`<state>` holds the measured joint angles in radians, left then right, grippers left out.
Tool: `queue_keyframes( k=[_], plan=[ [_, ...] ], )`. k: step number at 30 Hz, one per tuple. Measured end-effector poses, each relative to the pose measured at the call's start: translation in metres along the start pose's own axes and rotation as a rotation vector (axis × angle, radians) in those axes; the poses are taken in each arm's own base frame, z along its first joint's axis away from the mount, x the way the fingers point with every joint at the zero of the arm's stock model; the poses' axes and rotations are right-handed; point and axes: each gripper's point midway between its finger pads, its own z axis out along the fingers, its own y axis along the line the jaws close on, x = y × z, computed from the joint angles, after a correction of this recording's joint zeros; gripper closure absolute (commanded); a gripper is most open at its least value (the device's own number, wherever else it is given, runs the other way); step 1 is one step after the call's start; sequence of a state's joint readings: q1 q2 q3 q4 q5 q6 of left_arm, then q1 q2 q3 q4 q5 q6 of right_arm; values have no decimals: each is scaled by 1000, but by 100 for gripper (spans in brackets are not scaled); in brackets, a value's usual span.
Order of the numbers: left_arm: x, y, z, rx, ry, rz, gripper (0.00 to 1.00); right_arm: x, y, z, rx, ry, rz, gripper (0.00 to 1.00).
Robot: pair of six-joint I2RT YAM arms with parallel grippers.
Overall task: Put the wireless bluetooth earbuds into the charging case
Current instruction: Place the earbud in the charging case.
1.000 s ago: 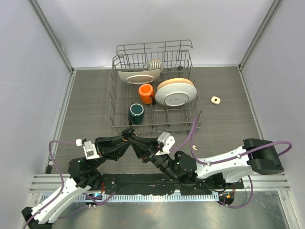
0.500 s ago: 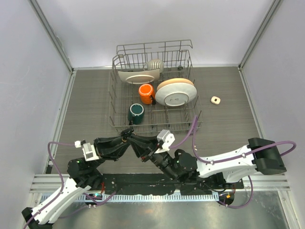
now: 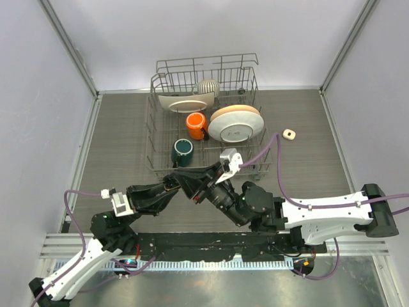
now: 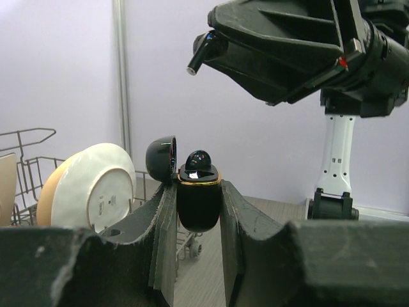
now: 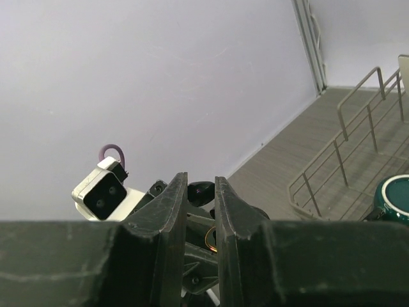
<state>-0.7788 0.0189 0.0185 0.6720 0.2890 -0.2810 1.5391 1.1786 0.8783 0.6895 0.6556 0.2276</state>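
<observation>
The left gripper (image 4: pixel 198 193) is clamped on the case (image 4: pixel 199 208), one finger pressing each side and holding it upright in the air. The case is a glossy black, rounded shell with a thin gold rim around its mouth. Its domed lid (image 4: pixel 161 158) stands open, hinged back to one side. One black earbud (image 4: pixel 198 160) sits in the case, only its shiny rounded head showing above the rim. The right gripper (image 5: pixel 200 180) hangs higher, apart from the case, with its fingers nearly together on a second earbud (image 4: pixel 203 50). That one is also glossy black, and its short stem with a pale tip juts out of the grip, slanting downward. From above, both grippers meet just in front of the near edge of the rack (image 3: pixel 153 128), near the teal mug (image 3: pixel 183 151). A small cream object (image 3: pixel 289 133) lies on the table (image 3: pixel 121 128), well off to the right of the rack.
</observation>
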Motion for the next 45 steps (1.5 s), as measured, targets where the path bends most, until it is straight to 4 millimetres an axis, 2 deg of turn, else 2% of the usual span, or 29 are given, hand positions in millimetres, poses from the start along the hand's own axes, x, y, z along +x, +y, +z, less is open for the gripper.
queue_keyframes(
  k=[9,20,45],
  plan=[
    [0,0,0,0,-1,1,100,7,-2,6,66,186,41,99],
    [0,0,0,0,0,0,100,52,-13,-3,122,371,17,99],
    [0,0,0,-1,0,0,100,55,-7,1,98,390,50,99]
  ],
)
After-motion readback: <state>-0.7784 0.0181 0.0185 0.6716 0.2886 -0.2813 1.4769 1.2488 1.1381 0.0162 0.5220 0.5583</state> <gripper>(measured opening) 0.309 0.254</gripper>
